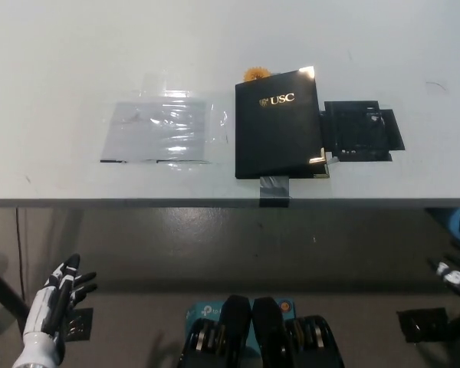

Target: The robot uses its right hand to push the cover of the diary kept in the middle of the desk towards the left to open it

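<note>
A black diary (280, 124) with gold "USC" lettering lies closed in the middle of the pale desk (77, 54), its cover slightly tilted. A grey tape strip (274, 188) runs from its near edge over the desk front. My black right hand (458, 277) shows only at the picture's right edge, below the desk and far from the diary; how its fingers stand is unclear. My white left hand (57, 303) rests low at the bottom left, below the desk edge, fingers spread and holding nothing.
A clear plastic sheet (162, 132) lies on the desk left of the diary. A black flat piece (360, 130) sits just right of it. A small orange object (254, 74) peeks out behind the diary's far edge.
</note>
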{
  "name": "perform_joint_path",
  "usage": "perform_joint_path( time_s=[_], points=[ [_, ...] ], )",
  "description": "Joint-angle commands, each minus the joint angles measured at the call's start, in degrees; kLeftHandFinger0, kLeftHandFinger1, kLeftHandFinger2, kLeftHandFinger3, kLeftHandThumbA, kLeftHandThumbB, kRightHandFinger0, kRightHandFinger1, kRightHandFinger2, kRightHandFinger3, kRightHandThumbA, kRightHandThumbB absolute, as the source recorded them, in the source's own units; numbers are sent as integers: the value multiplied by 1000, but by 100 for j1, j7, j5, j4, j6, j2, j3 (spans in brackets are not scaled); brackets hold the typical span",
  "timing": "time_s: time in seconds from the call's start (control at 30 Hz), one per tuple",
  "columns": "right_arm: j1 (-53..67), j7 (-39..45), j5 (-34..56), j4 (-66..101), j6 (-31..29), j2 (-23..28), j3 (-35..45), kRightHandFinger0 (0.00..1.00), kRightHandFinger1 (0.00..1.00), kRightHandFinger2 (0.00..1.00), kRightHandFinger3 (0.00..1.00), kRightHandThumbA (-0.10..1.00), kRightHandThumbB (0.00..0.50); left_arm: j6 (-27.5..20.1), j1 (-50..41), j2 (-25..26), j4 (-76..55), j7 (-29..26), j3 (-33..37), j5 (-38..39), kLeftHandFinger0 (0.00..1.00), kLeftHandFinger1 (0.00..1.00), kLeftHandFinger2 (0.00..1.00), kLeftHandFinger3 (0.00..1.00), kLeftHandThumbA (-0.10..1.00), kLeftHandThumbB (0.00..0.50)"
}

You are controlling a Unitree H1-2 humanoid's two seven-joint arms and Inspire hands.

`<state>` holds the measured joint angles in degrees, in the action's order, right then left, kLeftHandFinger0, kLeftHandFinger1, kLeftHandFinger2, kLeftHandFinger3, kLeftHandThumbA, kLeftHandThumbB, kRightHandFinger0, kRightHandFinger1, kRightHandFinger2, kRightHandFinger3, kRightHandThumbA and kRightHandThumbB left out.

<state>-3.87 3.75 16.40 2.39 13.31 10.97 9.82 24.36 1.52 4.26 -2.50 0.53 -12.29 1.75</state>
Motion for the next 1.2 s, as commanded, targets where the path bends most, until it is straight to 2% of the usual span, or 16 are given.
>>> perform_joint_path(
  time_s=[0.0,0.03,0.07,0.17,0.23,0.3,0.4,0.43,0.53,0.6,0.7,0.83,0.9,0.93,1.03,1.17],
  points=[
    [-159,206,60,994,494,-86,-393,811,899,954,1000,893,278,26,45,73,-189,-96,-22,24,959,741,724,928,821,109],
    [-193,188,76,1128,586,-92,-458,801,895,946,1000,892,291,14,45,88,-178,-86,-12,13,961,743,725,928,824,111],
    [-224,191,69,1256,636,-91,-523,796,894,945,1000,897,281,3,44,95,-173,-82,-5,7,958,741,718,922,831,118],
    [-360,238,75,1802,886,-65,-785,812,911,953,1000,913,228,47,22,91,-177,-76,13,-1,966,745,713,913,844,146],
    [-457,306,127,1967,989,-12,-883,822,915,960,1000,919,245,44,16,114,-178,-49,47,-18,963,743,720,919,853,133],
    [-595,295,185,2183,1208,8,-954,818,912,960,1000,911,273,43,21,103,-177,-66,39,-11,960,742,723,924,852,144],
    [-896,334,238,2248,1362,85,-1024,844,921,962,1000,937,259,22,26,106,-133,-68,30,-1,948,732,717,925,846,152],
    [-1015,341,279,2189,1362,94,-1014,842,915,948,1000,937,271,24,28,104,-130,-67,27,3,948,732,716,925,846,152],
    [-1309,220,362,2045,1362,129,-1041,844,920,956,1000,941,227,64,-3,71,-155,-85,24,4,953,731,715,927,839,157],
    [-1529,199,438,1827,1362,114,-980,847,932,973,1000,939,217,42,-7,72,-163,-79,33,1,952,729,713,923,837,156],
    [-1962,-97,713,1232,1362,-98,-711,834,924,988,1000,898,167,167,5,44,-211,-102,11,20,956,735,714,921,830,153],
    [-2229,-359,756,767,1362,-262,-489,854,941,1000,1000,908,170,130,-35,12,-187,-102,27,17,957,744,717,920,831,141],
    [-2479,-525,748,285,1362,-572,-118,892,972,1000,1000,897,174,118,-32,-3,-183,-108,22,22,961,750,719,919,824,152],
    [-2533,-665,799,186,1362,-699,22,893,965,1000,1000,839,198,112,-40,-9,-181,-101,21,34,980,759,727,927,824,161],
    [-2748,-949,655,-319,1221,-1092,328,911,969,992,1000,901,200,76,-33,-11,-137,-102,16,40,988,755,718,927,821,177],
    [-3011,-1051,652,-902,1038,-1381,629,933,983,1000,1000,873,215,95,-16,-29,-155,-118,-3,56,999,766,722,931,820,184]
  ],
)
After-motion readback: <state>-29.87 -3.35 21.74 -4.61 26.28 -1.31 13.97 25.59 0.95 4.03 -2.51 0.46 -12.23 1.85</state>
